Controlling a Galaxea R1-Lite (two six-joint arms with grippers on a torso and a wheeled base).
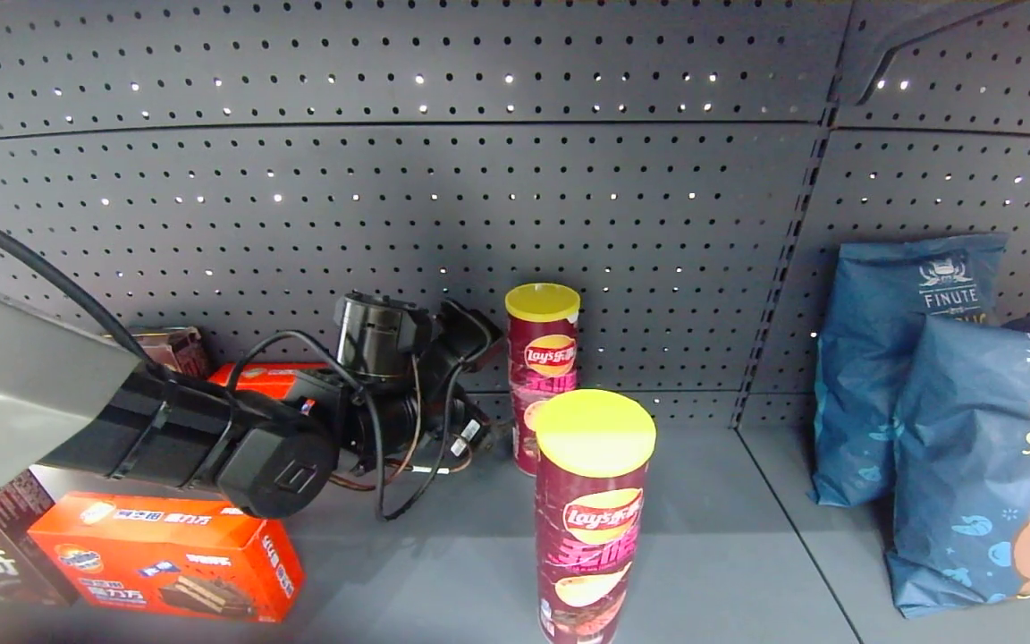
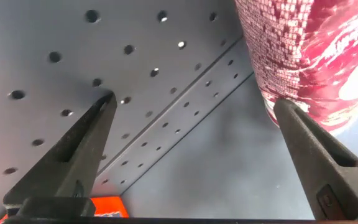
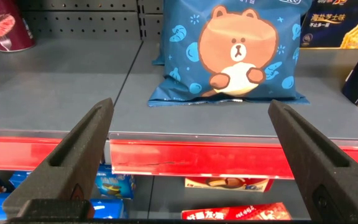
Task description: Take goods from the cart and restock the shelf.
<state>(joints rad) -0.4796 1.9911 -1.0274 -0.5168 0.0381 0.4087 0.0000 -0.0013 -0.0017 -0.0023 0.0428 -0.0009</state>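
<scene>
Grey pegboard shelf (image 1: 730, 537): left gripper (image 2: 191, 102) fingers spread, empty, one tip just beside rear chip can (image 1: 542, 353); right gripper (image 3: 191, 102) also spread, empty. Risk: sideways withdrawal could clip and topple that can.

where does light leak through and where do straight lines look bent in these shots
Head view: light shines through holes in the pegboard, and its seams bow, as with a wide lens. Left wrist view: a few holes glow too, beside the chips can. Right wrist view: the bear bag is evenly lit; below the red strip it is darker.
</scene>
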